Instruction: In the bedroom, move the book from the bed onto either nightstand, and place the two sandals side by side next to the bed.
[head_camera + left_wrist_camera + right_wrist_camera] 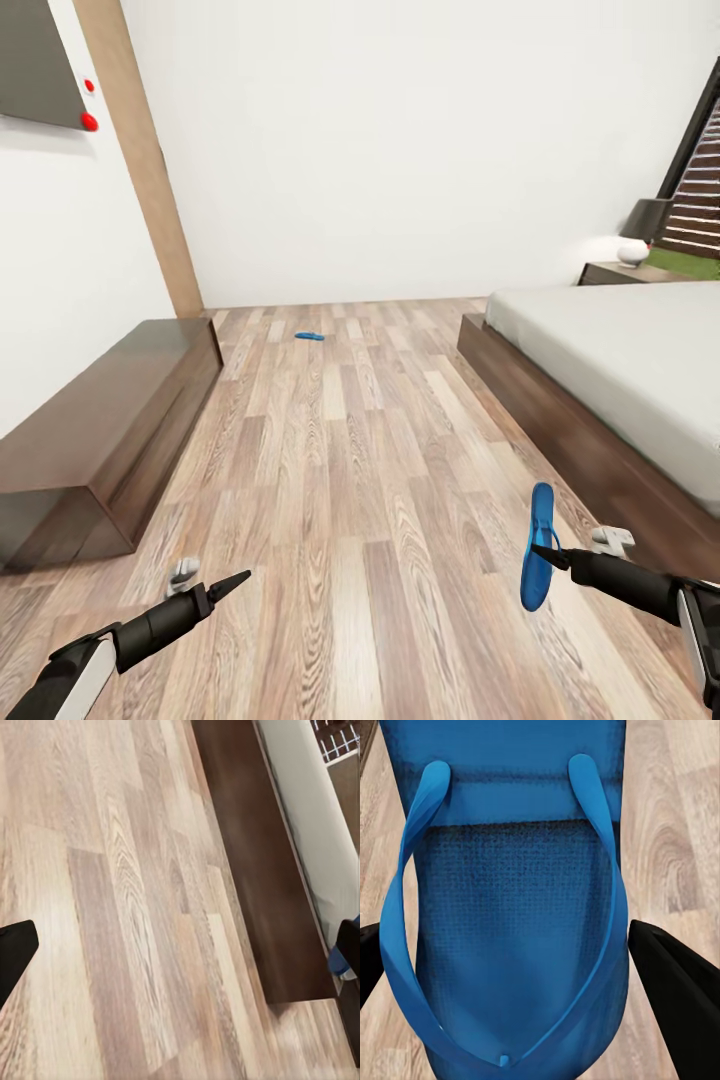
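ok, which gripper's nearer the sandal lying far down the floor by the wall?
Left, marginally. The left gripper is empty, low over the planks, the far sandal well ahead of it. The right gripper, shut on the other sandal, is farther off beside the bed.

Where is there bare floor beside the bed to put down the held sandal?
A wide bare strip of floor runs between the bed frame and the low dark cabinet. Only the other sandal lies far off near the wall.

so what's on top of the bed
Nothing visible on the shown part of the bed: bare pale mattress, no book. Its far end runs out of frame, so that part is unseen.
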